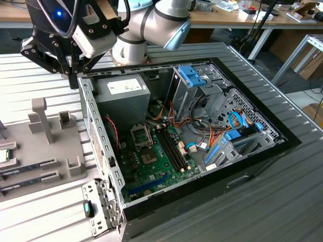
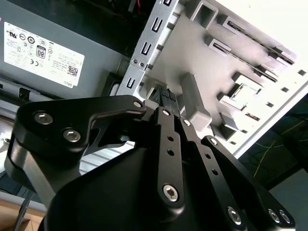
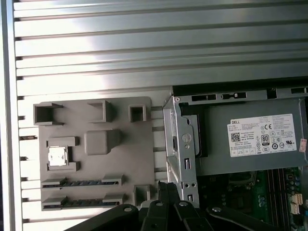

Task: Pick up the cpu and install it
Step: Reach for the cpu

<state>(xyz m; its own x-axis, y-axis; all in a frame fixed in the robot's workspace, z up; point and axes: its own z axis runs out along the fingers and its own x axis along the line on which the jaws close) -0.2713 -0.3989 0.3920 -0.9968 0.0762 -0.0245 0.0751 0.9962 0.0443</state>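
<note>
One arm [image 1: 161,22]: bent over the far corner of the case, toward the exterior view's left.
Gripper [image 2: 166,92]: narrow, fingertips pressed together, nothing held; hanging over the case wall, between tray and power supply.
Cpu [image 3: 57,156]: flat in a square pocket of the tray, silver top up, apart from the gripper.
Tray [image 3: 130,159]: grey, on the worktop, just beside the case; touching it or not, cannot tell.
Memory sticks [image 3: 79,183]: two, lying in long slots of the tray, near the cpu pocket.
Case [image 1: 202,179]: on its side, open on top, in the middle of the worktop.
Motherboard [image 1: 151,161]: green, flat on the case floor.
Socket [image 1: 141,135]: metal frame on the motherboard, near the power supply, well apart from the cpu; lid position hard to tell.
Power supply [image 3: 250,154]: grey box with a white label, in the case corner nearest the gripper.
Worktop [image 1: 282,201]: ribbed grey metal under case and tray.
</note>
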